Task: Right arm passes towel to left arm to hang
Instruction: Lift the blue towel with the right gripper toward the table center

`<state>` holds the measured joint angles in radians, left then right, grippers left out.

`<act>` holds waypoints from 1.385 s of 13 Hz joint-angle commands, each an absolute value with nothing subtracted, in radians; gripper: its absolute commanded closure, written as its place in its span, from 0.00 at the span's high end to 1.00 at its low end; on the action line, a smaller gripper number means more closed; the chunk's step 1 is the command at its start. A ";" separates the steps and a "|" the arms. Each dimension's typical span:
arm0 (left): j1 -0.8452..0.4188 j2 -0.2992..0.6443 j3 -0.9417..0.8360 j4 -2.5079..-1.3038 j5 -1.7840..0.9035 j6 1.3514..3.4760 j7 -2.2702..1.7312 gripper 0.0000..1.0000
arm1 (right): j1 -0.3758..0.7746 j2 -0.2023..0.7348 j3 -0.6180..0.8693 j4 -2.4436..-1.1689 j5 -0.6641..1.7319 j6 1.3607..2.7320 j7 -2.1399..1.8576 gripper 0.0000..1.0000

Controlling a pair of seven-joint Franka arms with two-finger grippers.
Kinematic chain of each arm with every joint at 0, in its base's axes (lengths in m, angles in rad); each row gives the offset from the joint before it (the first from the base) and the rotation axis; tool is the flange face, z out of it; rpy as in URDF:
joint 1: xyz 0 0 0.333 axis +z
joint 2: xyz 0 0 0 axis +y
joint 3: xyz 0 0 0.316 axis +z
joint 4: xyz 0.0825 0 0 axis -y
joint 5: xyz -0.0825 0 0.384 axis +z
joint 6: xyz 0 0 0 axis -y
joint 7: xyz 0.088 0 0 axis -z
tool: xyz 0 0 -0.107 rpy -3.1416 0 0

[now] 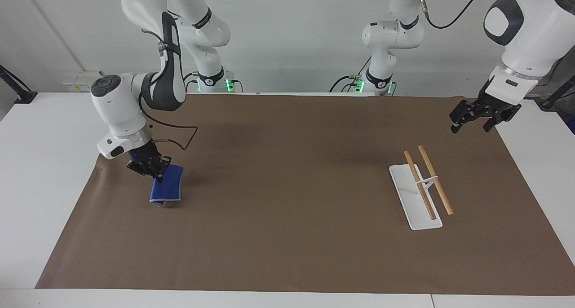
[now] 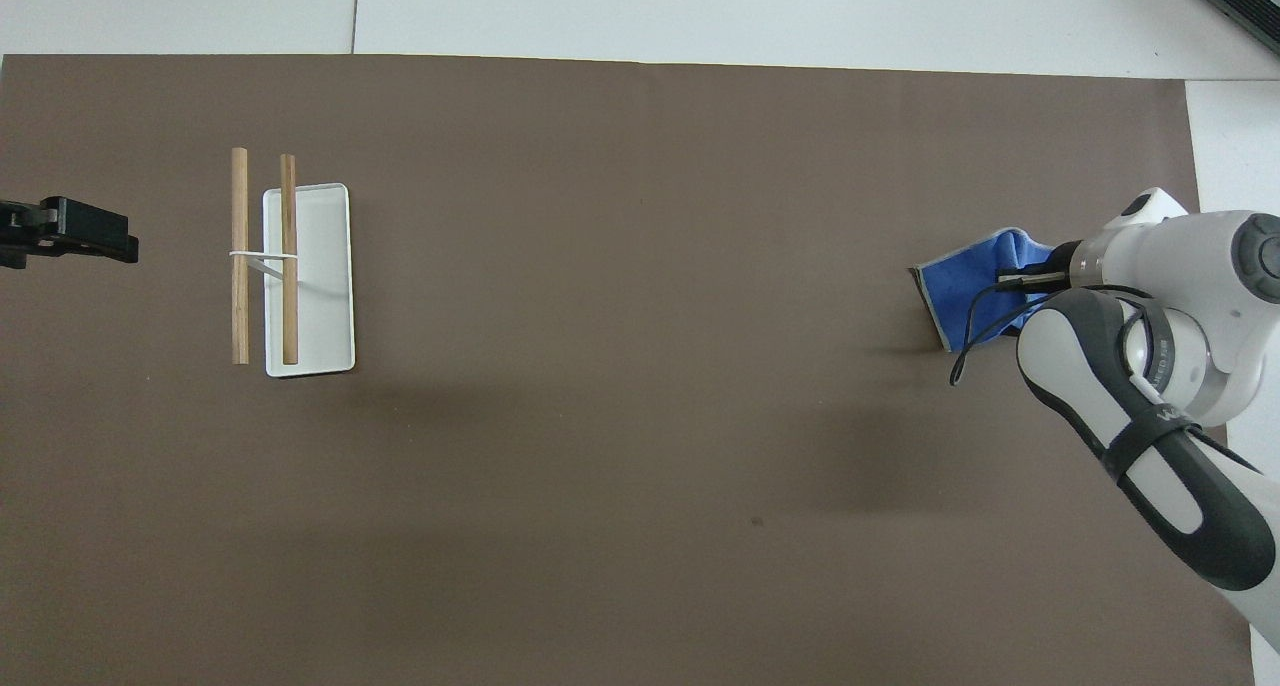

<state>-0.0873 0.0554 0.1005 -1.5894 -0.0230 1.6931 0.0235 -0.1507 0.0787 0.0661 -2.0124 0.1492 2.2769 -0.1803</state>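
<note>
We've got the towel (image 1: 166,187) pinched in the right gripper (image 1: 154,173), dangling just over the mat (image 1: 287,236) at that arm's end. Handoff and hanging remain: left gripper (image 1: 470,126) waits spread near the rack (image 1: 415,195).

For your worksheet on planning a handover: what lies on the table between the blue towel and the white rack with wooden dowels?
Nothing: only bare brown paper mat lies between the royal-blue cloth towel and the white rack with two wooden dowels, clearest in the overhead view.

Towel (image 1: 167,187) hangs over mat (image 1: 287,236), well apart from rack (image 1: 415,198).
</note>
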 commanded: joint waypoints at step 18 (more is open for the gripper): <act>-0.091 0.037 0.107 -1.605 -0.034 1.689 0.032 1.00 | 0.212 -0.055 0.100 -1.941 0.596 2.339 0.449 0.00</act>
